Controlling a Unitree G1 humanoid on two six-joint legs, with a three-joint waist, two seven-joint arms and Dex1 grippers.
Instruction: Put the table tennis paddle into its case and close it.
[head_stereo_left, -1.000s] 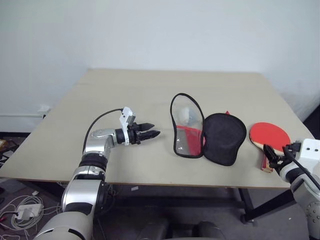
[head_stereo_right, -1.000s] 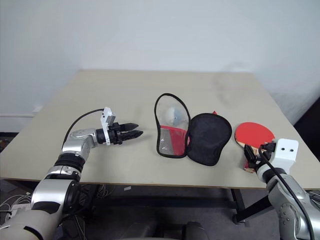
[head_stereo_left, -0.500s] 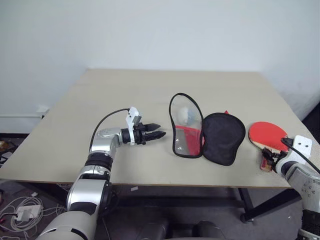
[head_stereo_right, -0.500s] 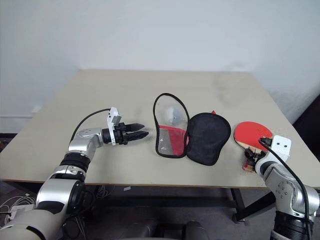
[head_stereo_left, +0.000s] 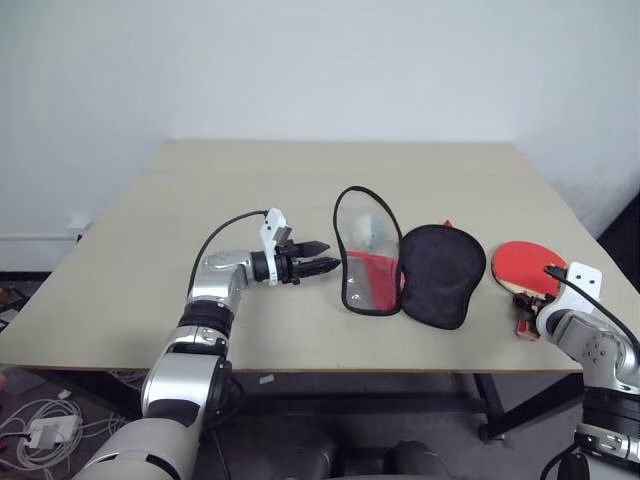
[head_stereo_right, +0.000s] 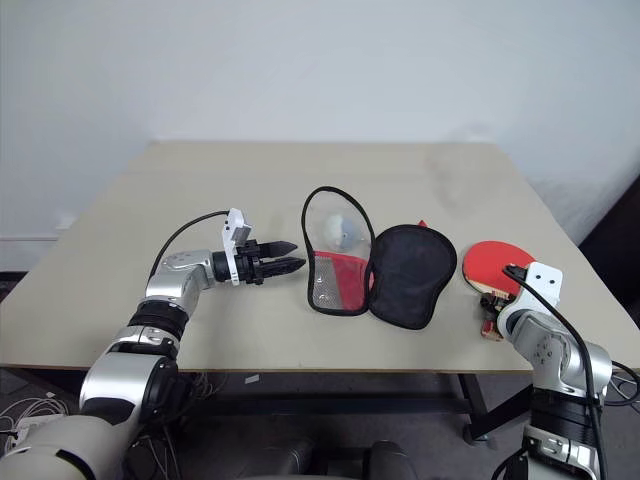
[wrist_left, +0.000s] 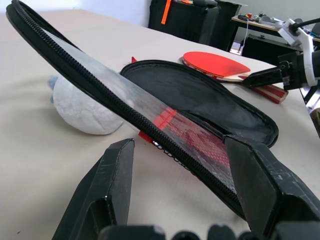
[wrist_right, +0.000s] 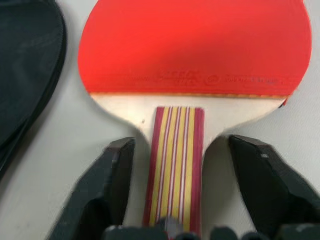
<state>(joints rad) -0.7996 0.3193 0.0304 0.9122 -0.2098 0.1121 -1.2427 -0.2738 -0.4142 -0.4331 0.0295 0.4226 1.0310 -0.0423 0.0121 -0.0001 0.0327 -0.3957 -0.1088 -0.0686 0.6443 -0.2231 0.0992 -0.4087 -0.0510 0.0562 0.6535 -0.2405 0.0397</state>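
The table tennis paddle (head_stereo_left: 528, 268) lies red face up near the table's front right corner, its striped wooden handle (wrist_right: 175, 160) pointing toward me. My right gripper (wrist_right: 182, 142) is open and straddles that handle, a finger on each side with a small gap to the wood. The case (head_stereo_left: 440, 272) lies unzipped mid-table, its black half flat and its other half (head_stereo_left: 368, 262) standing up. My left gripper (head_stereo_left: 328, 256) hovers open just left of the raised half, pointing at it, with nothing between its fingers (wrist_left: 112, 185).
A small white fuzzy lump (wrist_left: 82, 107) sits on the table (head_stereo_left: 250, 180) beside the raised case half. The paddle's handle ends close to the table's front edge. Bare tabletop stretches behind and to the left.
My right gripper has come forward and down over the paddle's handle, and its fingers are about as wide open as before. My left gripper has slid right, nearer the case.
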